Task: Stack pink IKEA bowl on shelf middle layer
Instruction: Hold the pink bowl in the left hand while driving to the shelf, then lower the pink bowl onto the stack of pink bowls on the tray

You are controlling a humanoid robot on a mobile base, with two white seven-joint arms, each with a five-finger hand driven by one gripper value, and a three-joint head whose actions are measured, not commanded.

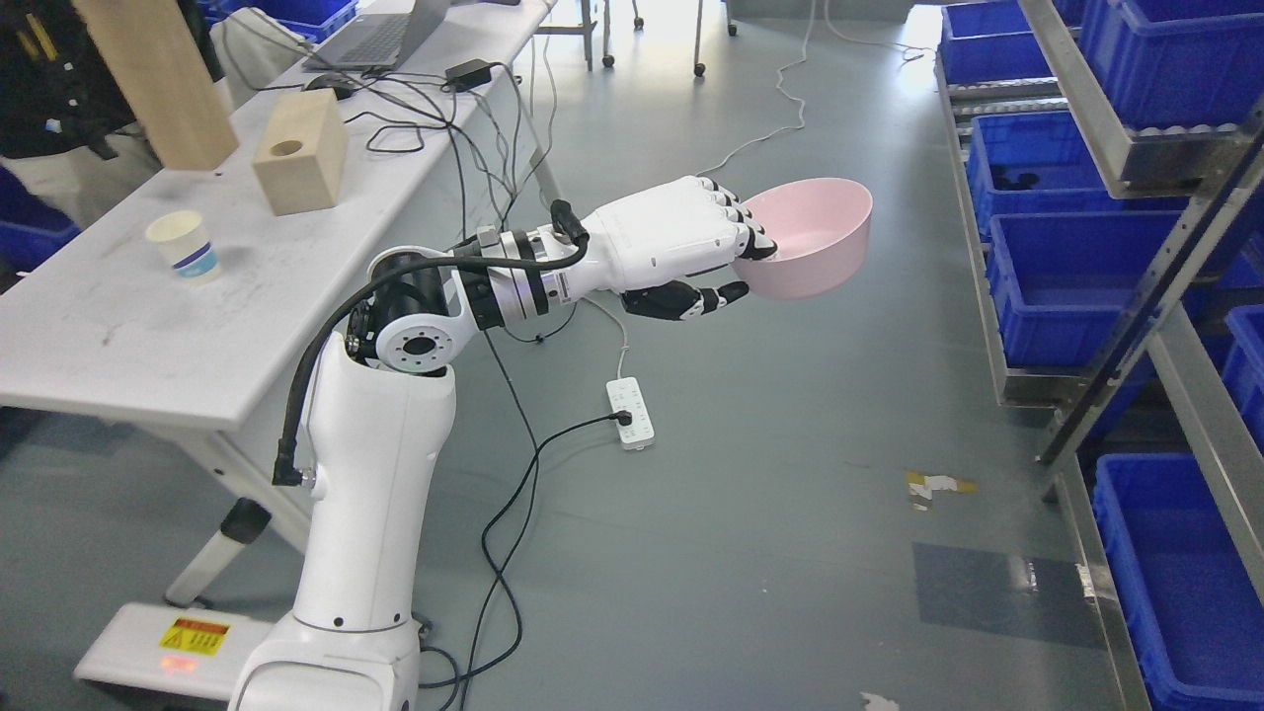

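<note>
My left hand (691, 252) is clamped on the near rim of the pink bowl (815, 237), held in the air left of the shelf (1136, 326). It seems light and stiff (perhaps slippery), so I pinch the rim firmly.

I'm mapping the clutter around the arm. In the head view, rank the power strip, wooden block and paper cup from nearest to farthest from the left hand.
From the left hand:
1. power strip, on the floor below it.
2. wooden block, on the table to its left.
3. paper cup, farther left on the table.
</note>
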